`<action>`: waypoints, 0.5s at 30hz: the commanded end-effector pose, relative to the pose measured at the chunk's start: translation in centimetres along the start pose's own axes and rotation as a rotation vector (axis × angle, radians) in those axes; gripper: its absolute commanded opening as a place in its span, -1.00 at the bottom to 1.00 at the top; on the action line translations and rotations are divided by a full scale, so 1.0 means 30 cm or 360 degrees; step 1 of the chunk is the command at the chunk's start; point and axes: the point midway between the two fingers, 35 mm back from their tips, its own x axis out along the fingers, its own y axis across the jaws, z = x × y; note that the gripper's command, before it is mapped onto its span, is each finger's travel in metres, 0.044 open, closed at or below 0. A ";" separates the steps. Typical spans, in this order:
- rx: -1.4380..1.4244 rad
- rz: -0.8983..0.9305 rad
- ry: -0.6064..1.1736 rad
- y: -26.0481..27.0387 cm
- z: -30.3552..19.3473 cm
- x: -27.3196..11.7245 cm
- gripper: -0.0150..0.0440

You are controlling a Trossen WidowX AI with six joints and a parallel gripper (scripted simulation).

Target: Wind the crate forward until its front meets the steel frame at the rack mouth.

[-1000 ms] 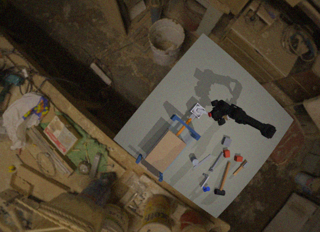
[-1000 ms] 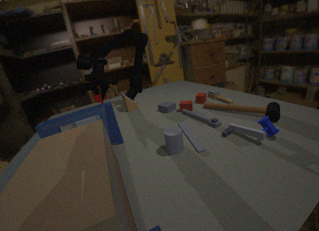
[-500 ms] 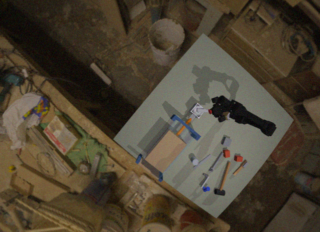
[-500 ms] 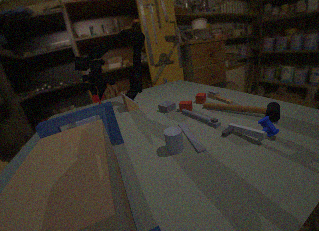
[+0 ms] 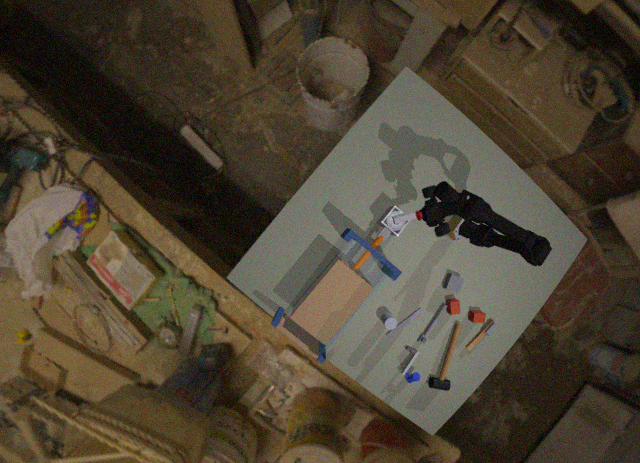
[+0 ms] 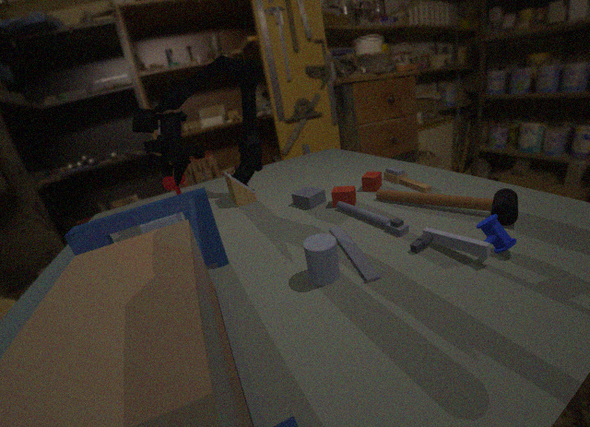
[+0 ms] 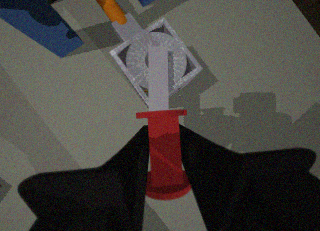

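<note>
My gripper point(image 5: 419, 216) point(image 6: 176, 184) point(image 7: 161, 128) is shut on the red grip of the winch handle. The handle's grey arm point(image 7: 159, 78) reaches over the hand winch point(image 5: 395, 220) point(image 7: 195, 68), ending above its round centre. Whether the key sits in the hole is hidden. An orange piece point(image 5: 361, 261) point(image 7: 110, 7) and a grey strap run between winch and crate. The tan crate point(image 5: 330, 303) point(image 6: 95, 317) looks flat inside the clear-panelled cubby. In the top view a gap shows between its front and the blue steel frame point(image 5: 388, 268) point(image 6: 137, 215) point(image 7: 37, 28).
A blue-knobbed crank point(image 5: 412, 377) point(image 6: 495, 234), a mallet point(image 5: 449, 352) point(image 6: 438, 199), a grey cylinder point(image 5: 390, 322) point(image 6: 321, 260) and red blocks point(image 5: 453, 306) point(image 6: 344, 195) lie beside the cubby with other tools. A tan wedge point(image 6: 241, 195) stands near the arm.
</note>
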 end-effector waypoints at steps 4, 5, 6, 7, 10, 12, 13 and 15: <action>-0.0024 -0.0037 0.0027 -0.057 0.004 0.014 -0.49; -0.0024 -0.0038 0.0027 -0.063 0.005 0.014 -0.49; -0.0024 -0.0038 0.0027 -0.067 0.005 0.015 -0.49; -0.0024 -0.0038 0.0027 -0.073 0.006 0.015 -0.49; -0.0024 -0.0039 0.0027 -0.086 0.009 0.016 -0.49; -0.0024 -0.0039 0.0026 -0.096 0.011 0.016 -0.49; -0.0024 -0.0039 0.0026 -0.102 0.013 0.017 -0.49; -0.0024 -0.0040 0.0026 -0.111 0.016 0.018 -0.49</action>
